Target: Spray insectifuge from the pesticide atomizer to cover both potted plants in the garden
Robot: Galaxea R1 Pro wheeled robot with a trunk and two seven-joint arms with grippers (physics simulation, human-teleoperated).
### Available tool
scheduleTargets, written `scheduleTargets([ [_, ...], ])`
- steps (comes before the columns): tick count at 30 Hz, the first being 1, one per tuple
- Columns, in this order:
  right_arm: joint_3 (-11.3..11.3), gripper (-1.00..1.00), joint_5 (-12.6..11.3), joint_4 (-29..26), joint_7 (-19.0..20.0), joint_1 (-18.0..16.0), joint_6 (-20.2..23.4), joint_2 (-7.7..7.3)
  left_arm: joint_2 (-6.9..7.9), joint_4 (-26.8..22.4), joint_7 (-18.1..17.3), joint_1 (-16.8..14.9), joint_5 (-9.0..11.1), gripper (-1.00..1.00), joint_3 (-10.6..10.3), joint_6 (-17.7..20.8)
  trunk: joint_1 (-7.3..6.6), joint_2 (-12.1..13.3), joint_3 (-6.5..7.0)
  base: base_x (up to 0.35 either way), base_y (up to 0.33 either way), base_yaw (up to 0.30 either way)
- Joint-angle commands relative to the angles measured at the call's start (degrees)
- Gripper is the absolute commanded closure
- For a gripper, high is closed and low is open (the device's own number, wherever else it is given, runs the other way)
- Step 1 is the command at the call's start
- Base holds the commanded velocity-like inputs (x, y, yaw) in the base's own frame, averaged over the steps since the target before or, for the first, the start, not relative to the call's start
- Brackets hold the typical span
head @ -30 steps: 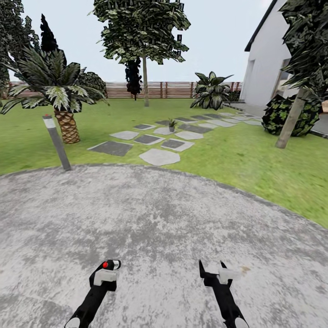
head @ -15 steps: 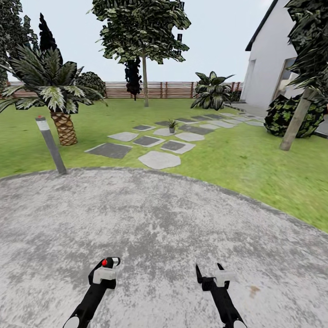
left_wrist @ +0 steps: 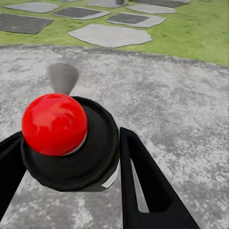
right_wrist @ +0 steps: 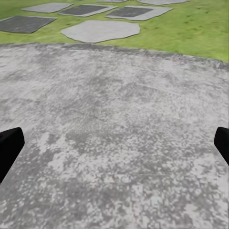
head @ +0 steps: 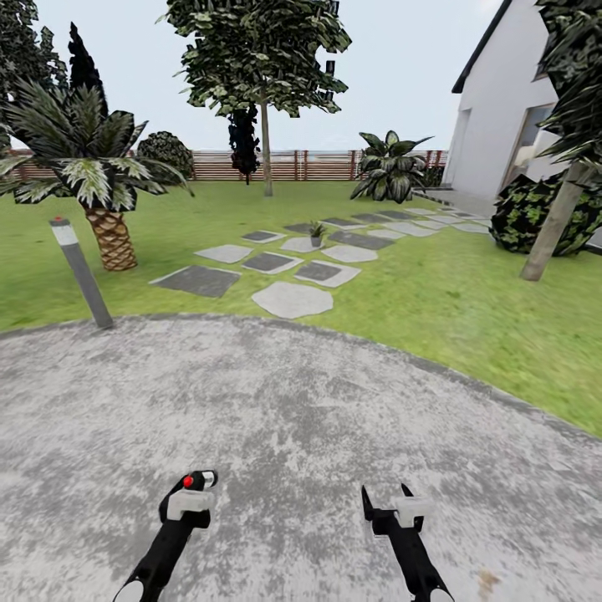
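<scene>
My left gripper (head: 199,483) is shut on the pesticide atomizer (left_wrist: 71,143), seen end-on in the left wrist view as a dark round collar with a red knob (head: 188,481). It hangs low over the round grey patio (head: 276,401). My right gripper (head: 386,495) is open beside it, with nothing between its fingers (right_wrist: 9,145). One small potted plant (head: 316,231) stands far ahead among the stepping stones (head: 292,298) on the lawn. The second potted plant is out of view.
A leaning bollard lamp (head: 80,272) stands at the patio's left edge, with a palm (head: 96,171) behind it. A tree (head: 266,146), a broad-leaved shrub (head: 389,167) and the brown fence (head: 293,165) lie further back. A white house (head: 493,125) and a tree trunk (head: 552,221) are to the right.
The whole view has shifted: lamp and palm slid left, the right-hand trunk moved further right, so the camera moved. Both arms hold the same pose, the left still gripping the atomizer.
</scene>
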Motion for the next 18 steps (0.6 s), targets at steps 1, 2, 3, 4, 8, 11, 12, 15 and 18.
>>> scheduleTargets([
  [1, 0.22, -1.0, -0.61, 0.07, 0.19, -0.04, -0.21, -0.04, -0.07, -0.01, -0.35, -0.03, 0.0, 1.0, 0.46, -0.21, 0.02, -0.02, -0.05, 0.332, 0.0, 0.0],
  [2, 0.22, -1.0, -0.61, 0.08, 0.15, -0.04, -0.21, -0.04, -0.02, 0.01, -0.34, -0.01, 0.77, 1.0, 0.45, -0.18, 0.02, -0.02, -0.05, 0.332, 0.0, 0.0],
  [3, 0.21, -1.0, -0.62, 0.09, 0.16, -0.04, -0.21, -0.04, 0.0, 0.03, -0.33, -0.02, 1.15, 1.0, 0.45, -0.15, 0.02, -0.02, -0.05, 0.332, 0.0, 0.0],
  [4, 0.21, -1.0, -0.62, 0.09, 0.14, -0.04, -0.21, -0.04, 0.01, 0.05, -0.33, -0.04, 1.47, 1.0, 0.45, -0.13, 0.02, -0.02, -0.05, 0.332, 0.0, 0.0],
  [8, 0.15, -1.0, -0.65, 1.86, 0.1, -0.04, -0.21, -0.04, -0.05, 0.0, -0.32, 0.01, 2.0, 1.0, 0.44, -0.18, 0.02, -0.02, -0.05, 0.332, 0.0, 0.0],
  [11, 0.13, -1.0, -0.69, 2.41, 0.1, -0.04, -0.21, -0.04, -0.06, -0.01, -0.32, 0.01, 2.04, 1.0, 0.44, -0.22, 0.02, -0.02, -0.05, 0.332, 0.0, 0.0],
  [12, 0.13, -1.0, -0.68, 2.47, 0.1, -0.04, -0.21, -0.04, -0.06, -0.01, -0.32, 0.01, 2.04, 1.0, 0.44, -0.22, 0.02, -0.02, -0.05, 0.332, 0.0, 0.0],
  [15, 0.12, -1.0, -0.66, 2.54, 0.1, -0.04, -0.21, -0.03, -0.06, -0.01, -0.32, 0.01, 2.04, 1.0, 0.44, -0.23, 0.02, -0.02, -0.05, 0.332, 0.0, 0.0],
  [18, 0.12, -1.0, -0.68, 2.56, 0.1, -0.04, -0.21, -0.04, -0.06, -0.01, -0.32, 0.02, 2.05, 1.0, 0.44, -0.23, 0.02, -0.02, -0.05, 0.332, 0.0, 0.0],
])
